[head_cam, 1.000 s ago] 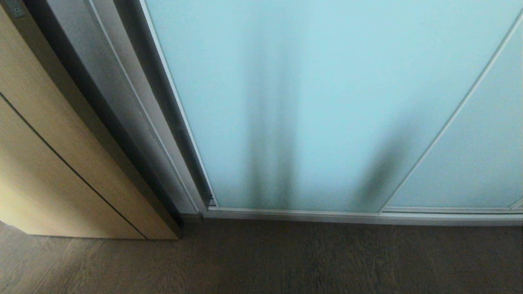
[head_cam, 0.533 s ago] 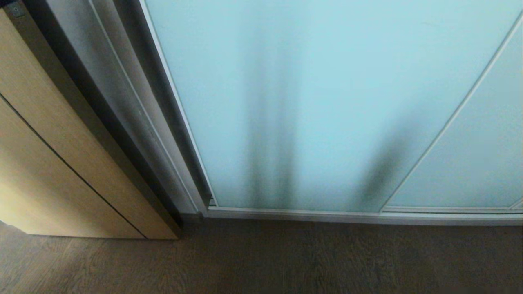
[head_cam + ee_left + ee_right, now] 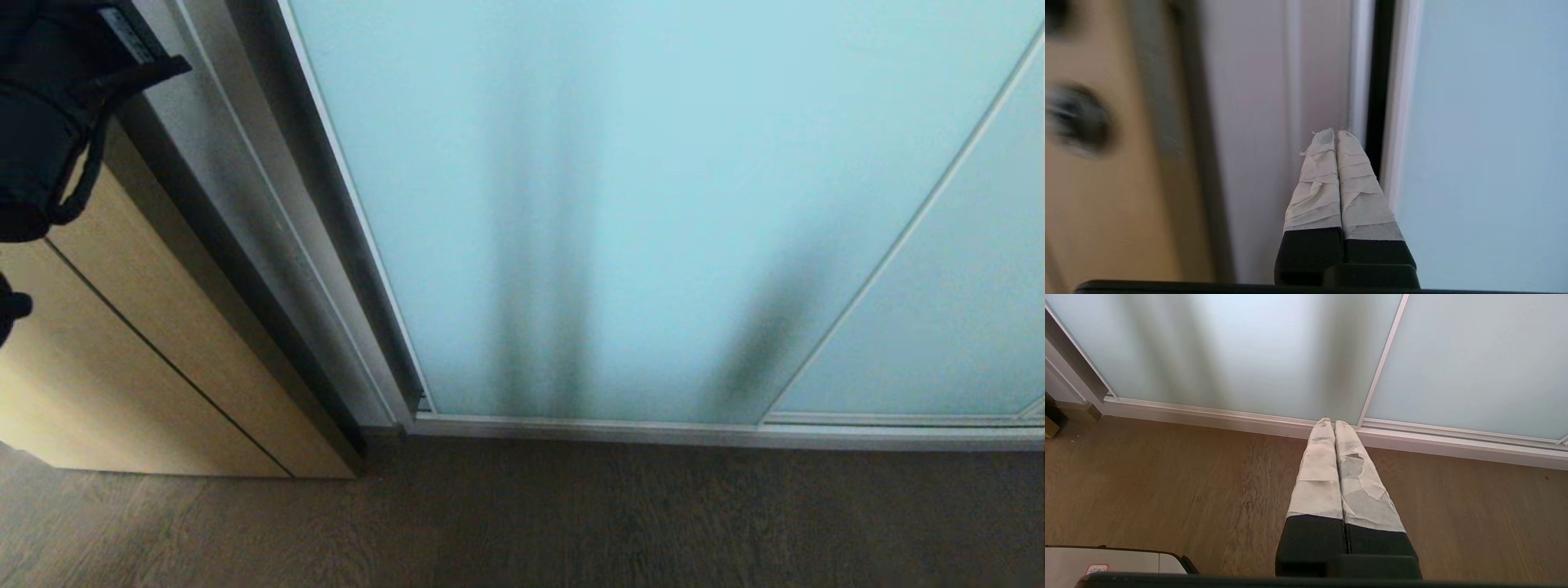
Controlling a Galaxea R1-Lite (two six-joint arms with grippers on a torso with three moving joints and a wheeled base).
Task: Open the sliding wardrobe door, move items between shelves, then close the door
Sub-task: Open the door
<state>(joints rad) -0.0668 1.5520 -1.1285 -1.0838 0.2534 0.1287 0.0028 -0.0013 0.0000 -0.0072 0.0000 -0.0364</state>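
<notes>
the sliding wardrobe door point(image 3: 620, 204) fills the middle and right of the head view, a tall frosted aqua glass panel, smooth and matte, edged in a thin silver frame and not quite shut against the grey jamb point(image 3: 245, 204) at the upper left; a second panel point(image 3: 939, 327) overlaps it at the lower right. no shelves or bag can be seen, only dim upright shadows through the glass. the left gripper point(image 3: 1336, 134) has its tape-wrapped fingers pressed together, tips aimed at the dark slit between door frame and jamb; its black arm point(image 3: 49, 106) shows at the upper left corner of the head view. the right gripper point(image 3: 1333, 422), also pinched closed with nothing in it, hangs over the floor point(image 3: 571, 523) near the bottom track point(image 3: 694, 431). the likely trouble: the frame offers a narrow, slick metal lip, so closed tips could skid off onto the glass or wedge in the slit, and a push at an angle might bind the panel in its track. the light wood room door at the left sits close by, easy for the arm to brush.
</notes>
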